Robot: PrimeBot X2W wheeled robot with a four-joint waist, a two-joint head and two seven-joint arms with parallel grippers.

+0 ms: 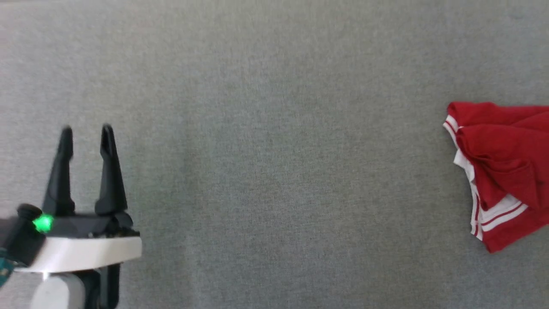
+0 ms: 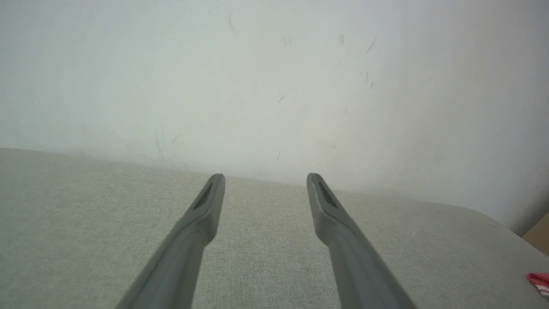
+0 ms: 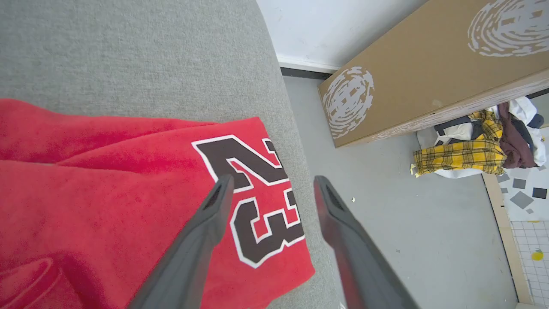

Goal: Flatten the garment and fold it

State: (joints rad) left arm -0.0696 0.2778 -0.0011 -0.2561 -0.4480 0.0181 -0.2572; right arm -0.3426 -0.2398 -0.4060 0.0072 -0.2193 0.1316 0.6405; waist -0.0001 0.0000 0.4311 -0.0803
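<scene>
Head view, left side: the left gripper (image 1: 86,128) sits low over the grey fabric surface (image 1: 274,128), fingers pointing up the frame, a green light lit at its base. Its two dark fingers stand well apart with nothing between them. Left wrist view confirms this: both fingers reach out above the bare surface toward a pale, scuffed wall (image 2: 274,64).

Head view, right side: the garment (image 1: 502,159) lies bunched at the right edge of the frame, red cloth folded over itself, with white, red-striped trim along its near and left borders. It is well apart from the left gripper.

Right wrist view: the right gripper (image 3: 273,178) hangs over the garment's corner near the edge of the surface, fingers spread wide and gripping nothing. One finger crosses the black-and-white "23" lettering (image 3: 253,193); the other lies over the surface edge and the grey floor (image 3: 386,193). The fingertips do not touch the cloth.

Further right, on the floor, a long cardboard box (image 3: 429,64) lies against the wall, and a pile of clothes (image 3: 480,141), yellow plaid among them, sits just beside it.
</scene>
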